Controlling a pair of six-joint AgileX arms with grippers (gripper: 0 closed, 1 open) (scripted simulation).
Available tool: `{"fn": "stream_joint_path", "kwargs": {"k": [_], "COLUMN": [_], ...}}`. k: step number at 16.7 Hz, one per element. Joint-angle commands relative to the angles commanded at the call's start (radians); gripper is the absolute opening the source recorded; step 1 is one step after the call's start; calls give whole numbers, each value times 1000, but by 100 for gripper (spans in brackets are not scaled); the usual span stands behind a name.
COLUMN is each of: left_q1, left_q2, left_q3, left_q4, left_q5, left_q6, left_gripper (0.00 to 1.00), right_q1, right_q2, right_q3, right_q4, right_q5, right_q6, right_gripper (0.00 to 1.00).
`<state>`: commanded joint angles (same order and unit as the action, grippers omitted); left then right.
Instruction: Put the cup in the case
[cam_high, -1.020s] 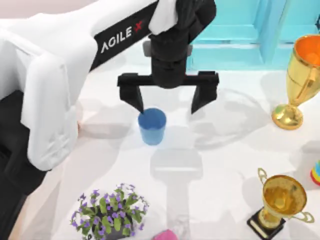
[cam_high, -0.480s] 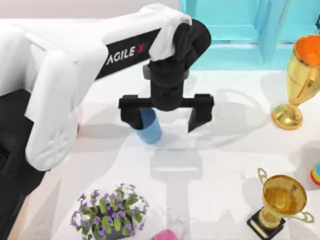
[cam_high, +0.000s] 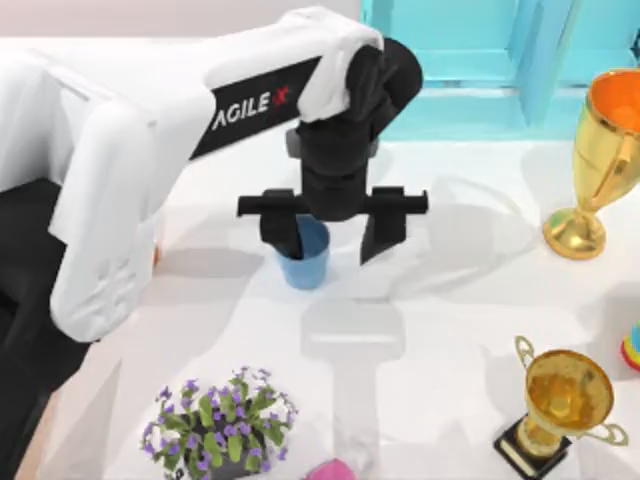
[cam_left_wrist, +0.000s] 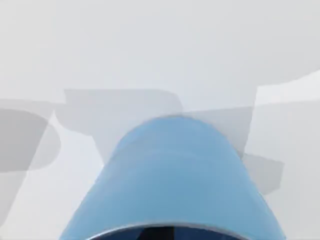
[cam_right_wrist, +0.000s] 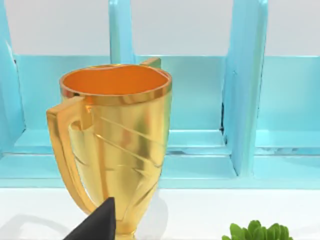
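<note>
Since a second ago your left gripper (cam_high: 333, 233) has dropped over the cup (cam_high: 306, 262): fingers wide, one hiding part of its rim. It stands mid-tabletop (cam_high: 440, 310).

Bare table (cam_high: 450, 290) right of cup (cam_high: 306, 262)

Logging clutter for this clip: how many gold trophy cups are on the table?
2. One tall trophy stands at the table's right edge by the turquoise crate. A second, on a black base, sits at the near right. Others could lie outside the picture.
</note>
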<state>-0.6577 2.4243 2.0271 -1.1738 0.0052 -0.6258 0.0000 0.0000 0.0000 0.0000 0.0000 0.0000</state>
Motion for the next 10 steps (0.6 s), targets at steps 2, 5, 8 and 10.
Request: {"fn": "stream_joint_path", "kwargs": {"k": [2,5,8,10], "left_q1": [0,0,0,0], "left_q2": [0,0,0,0], "left_q3": [0,0,0,0], "left_q4": [0,0,0,0], "left_q5": [0,0,0,0], "left_q6": [0,0,0,0], "left_gripper": [32,10,0,0], "right_q1": [0,0,0,0], "right_q2": [0,0,0,0], "right_q3": [0,0,0,0], "right_q4": [0,0,0,0], "right_q5": [0,0,0,0], "right_q6": [0,0,0,0], "right_gripper": [100,100,100,100]}}
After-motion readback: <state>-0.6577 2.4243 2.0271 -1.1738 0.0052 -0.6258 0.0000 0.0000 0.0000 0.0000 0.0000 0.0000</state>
